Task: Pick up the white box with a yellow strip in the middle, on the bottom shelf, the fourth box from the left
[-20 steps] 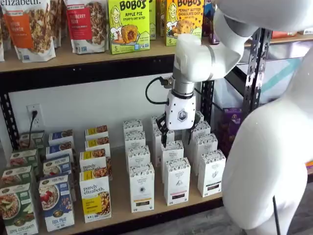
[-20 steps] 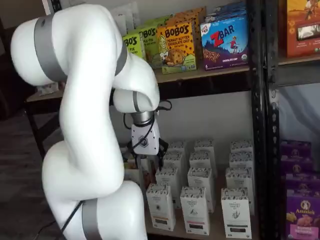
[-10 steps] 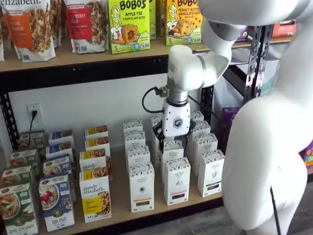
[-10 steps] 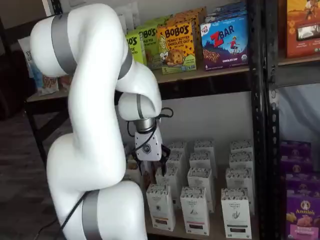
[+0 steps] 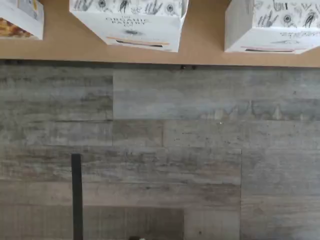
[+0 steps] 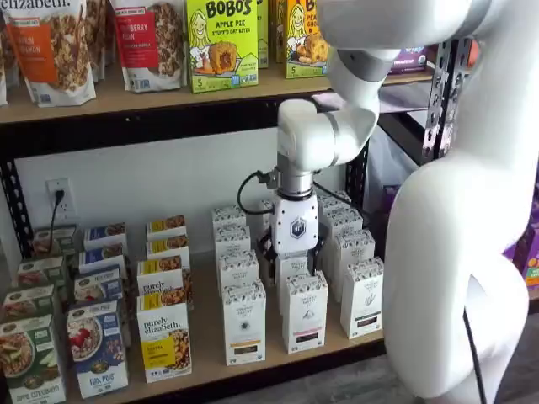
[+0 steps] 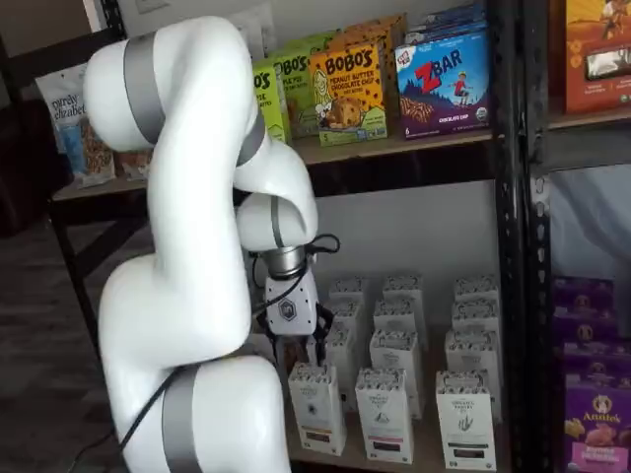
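Observation:
The white box (image 6: 245, 323) with the tan-yellow strip stands at the front of the leftmost white column on the bottom shelf (image 6: 209, 335). It shows in both shelf views (image 7: 317, 407) and in the wrist view (image 5: 128, 21), at the shelf's (image 5: 202, 37) front edge. My gripper (image 6: 295, 257) hangs fingers-down over the neighbouring column of white boxes, just right of and behind the white box. A gap shows between its black fingers and nothing is in them. In a shelf view the gripper (image 7: 293, 347) is just above and left of the white box.
A like white carton with a pinkish strip (image 6: 305, 311) stands right of the white box. A "purely elizabeth" box (image 6: 164, 341) stands to its left. More white cartons fill the rows behind. Bobo's boxes (image 6: 221, 42) sit on the upper shelf. Grey plank floor (image 5: 160, 150) lies below.
My gripper has moved left and down, from the back rows of white cartons toward the front rows. The boxes have not moved.

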